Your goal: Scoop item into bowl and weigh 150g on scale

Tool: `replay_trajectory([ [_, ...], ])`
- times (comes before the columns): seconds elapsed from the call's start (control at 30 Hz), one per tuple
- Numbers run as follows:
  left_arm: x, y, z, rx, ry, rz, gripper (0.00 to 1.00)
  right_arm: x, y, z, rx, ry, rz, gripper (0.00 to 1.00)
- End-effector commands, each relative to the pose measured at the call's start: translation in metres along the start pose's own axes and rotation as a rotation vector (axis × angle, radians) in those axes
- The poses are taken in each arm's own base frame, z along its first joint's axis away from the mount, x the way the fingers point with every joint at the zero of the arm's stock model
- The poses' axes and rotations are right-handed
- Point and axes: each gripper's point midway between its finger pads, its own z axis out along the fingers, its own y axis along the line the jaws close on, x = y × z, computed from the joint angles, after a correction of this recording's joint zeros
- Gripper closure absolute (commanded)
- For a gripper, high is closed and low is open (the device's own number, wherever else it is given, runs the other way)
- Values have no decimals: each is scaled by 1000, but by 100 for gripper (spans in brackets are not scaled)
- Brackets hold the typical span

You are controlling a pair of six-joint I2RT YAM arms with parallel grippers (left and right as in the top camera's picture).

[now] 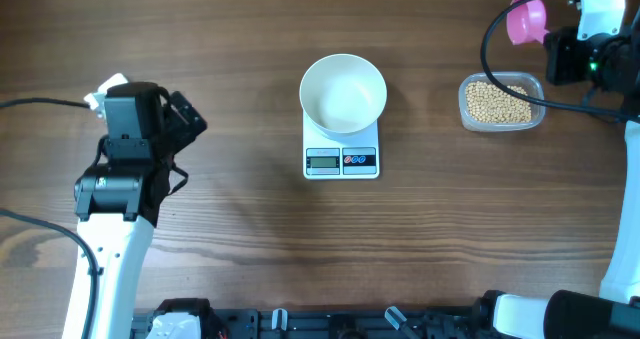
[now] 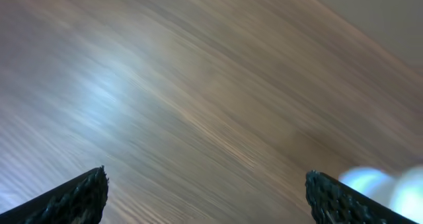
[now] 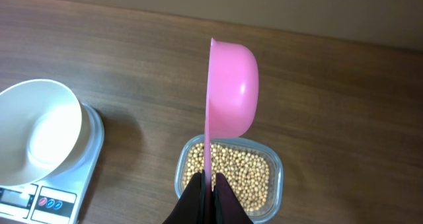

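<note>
An empty white bowl (image 1: 343, 94) (image 3: 36, 128) rests on the white scale (image 1: 342, 159) (image 3: 89, 145) at the table's middle. Tan beans (image 1: 497, 102) (image 3: 244, 174) fill a clear tub (image 1: 541, 107) (image 3: 276, 178) to the right. My right gripper (image 1: 553, 41) (image 3: 207, 184) hovers above the tub, shut on the flat handle of a pink scoop (image 1: 527, 20) (image 3: 232, 88), which is turned on its side. Far to the left, my left gripper (image 1: 190, 114) (image 2: 205, 194) stands open over bare wood, nothing between its fingers.
The table (image 1: 250, 249) is dark wood. Black cables (image 1: 520, 84) loop from the right arm near the tub. The arm bases line the front edge (image 1: 340, 324). In the left wrist view, a blurred white shape (image 2: 386, 184) shows at the lower right.
</note>
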Motion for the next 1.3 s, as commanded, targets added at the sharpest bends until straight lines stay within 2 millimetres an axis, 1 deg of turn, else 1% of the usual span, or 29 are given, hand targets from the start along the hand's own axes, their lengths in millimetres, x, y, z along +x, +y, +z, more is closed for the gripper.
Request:
replay_trajectory([
  [0.0,34,-50,-11,306,199,3,0,-1,2,2,-22,-4,9,96],
  [0.07,52,-71,-22,438,306,7,0,-2,1,2,-20,-12,12,96],
  [0.1,63,-83,-29,503,364,14,3,-3,1,2,-19,-15,49,96],
  [0.13,70,-90,-32,536,397,25,14,-3,1,2,-19,-15,94,96],
  [0.17,75,-94,-31,540,416,38,31,-3,1,2,-19,-13,129,96],
  [0.2,83,-97,-29,535,439,57,53,-2,1,2,-20,-9,159,96],
  [0.27,106,-109,-24,529,505,108,69,-1,1,3,-20,-6,158,96],
  [0.3,119,-114,-20,519,537,139,79,-2,1,2,-20,-8,158,96],
  [0.33,130,-117,-17,502,561,165,96,-2,1,2,-20,-10,159,96],
  [0.43,170,-124,-1,392,620,232,96,-2,1,3,-21,-9,186,96],
  [0.5,191,-131,8,356,635,287,96,-2,1,3,-20,-8,185,96],
  [0.57,217,-148,15,375,658,351,96,-1,2,3,-22,-3,187,96],
  [0.6,227,-156,16,393,661,376,96,1,2,3,-23,2,189,96],
  [0.67,239,-172,23,423,636,411,96,3,3,3,-25,11,192,96],
  [0.77,243,-189,41,415,521,453,96,6,4,3,-29,26,197,96],
  [0.9,246,-198,54,411,471,463,96,10,5,2,-33,42,202,96],
  [1.07,253,-196,62,398,478,473,96,12,6,3,-35,51,203,96],
  [1.17,260,-200,70,404,477,475,96,12,6,3,-35,51,204,96],
  [1.27,264,-204,70,422,485,475,96,12,6,3,-35,51,203,96],
])
